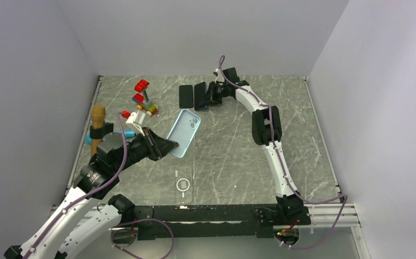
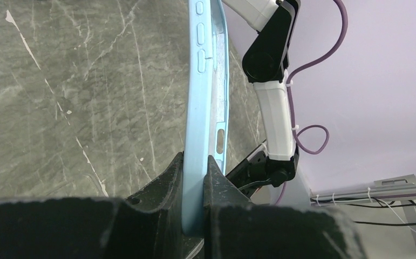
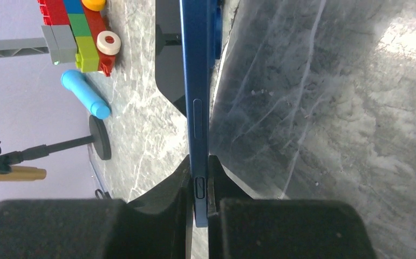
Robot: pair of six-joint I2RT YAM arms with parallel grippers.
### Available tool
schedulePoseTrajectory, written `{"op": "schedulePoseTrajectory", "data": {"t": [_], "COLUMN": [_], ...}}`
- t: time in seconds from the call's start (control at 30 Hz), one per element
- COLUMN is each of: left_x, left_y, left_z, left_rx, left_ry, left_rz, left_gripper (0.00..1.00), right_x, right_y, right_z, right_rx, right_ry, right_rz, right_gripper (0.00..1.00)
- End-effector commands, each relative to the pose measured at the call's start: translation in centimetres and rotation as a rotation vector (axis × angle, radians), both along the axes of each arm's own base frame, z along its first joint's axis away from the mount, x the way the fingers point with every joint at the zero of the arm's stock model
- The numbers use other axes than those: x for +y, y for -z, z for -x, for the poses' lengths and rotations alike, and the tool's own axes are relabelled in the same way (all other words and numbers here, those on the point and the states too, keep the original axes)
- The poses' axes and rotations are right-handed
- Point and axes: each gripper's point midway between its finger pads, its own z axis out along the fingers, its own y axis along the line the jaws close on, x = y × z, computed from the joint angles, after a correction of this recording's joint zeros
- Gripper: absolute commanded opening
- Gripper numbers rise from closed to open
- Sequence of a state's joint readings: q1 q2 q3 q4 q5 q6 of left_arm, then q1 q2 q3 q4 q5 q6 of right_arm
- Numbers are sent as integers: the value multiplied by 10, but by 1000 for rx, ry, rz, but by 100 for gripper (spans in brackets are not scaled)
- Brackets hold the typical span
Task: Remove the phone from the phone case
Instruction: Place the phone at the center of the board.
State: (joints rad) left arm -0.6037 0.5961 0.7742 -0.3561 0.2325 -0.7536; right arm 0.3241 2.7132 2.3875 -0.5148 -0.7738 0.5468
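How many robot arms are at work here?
2. The left arm, near left, grips a light blue phone case; the right arm reaches far back, gripping a blue phone.

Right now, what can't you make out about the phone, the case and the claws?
- Screen of the phone: the right wrist view shows only its edge; in the top view it is small and dark.
- Bottom end of the case: left wrist view, hidden between the fingers of the left claw.
- Tips of the right claw: top view, lost against the dark phone.
- The dark slab beside the phone: top view, too small to identify.
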Motion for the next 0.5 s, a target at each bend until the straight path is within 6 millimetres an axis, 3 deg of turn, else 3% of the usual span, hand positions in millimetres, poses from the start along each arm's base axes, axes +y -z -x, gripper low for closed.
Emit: {"op": "schedulePoseTrajectory", "data": {"t": [0.0, 0.17, 0.47], "left_x": [-6, -7, -11], "left_y": [-31, -30, -26], "left_z": [2, 1, -2], "left_rx": [-63, -57, -29], "left_ry": [27, 28, 35], "left_rz": [67, 66, 69], "left_gripper": [0, 0, 0], "right_x": [-7, -6, -8], "right_y": [27, 31, 34], "right_z": [-18, -25, -43], "right_rx": [-33, -51, -105], "right_ry": [65, 73, 133], "right_rz": [81, 77, 98], "right_gripper": [14, 22, 21]}}
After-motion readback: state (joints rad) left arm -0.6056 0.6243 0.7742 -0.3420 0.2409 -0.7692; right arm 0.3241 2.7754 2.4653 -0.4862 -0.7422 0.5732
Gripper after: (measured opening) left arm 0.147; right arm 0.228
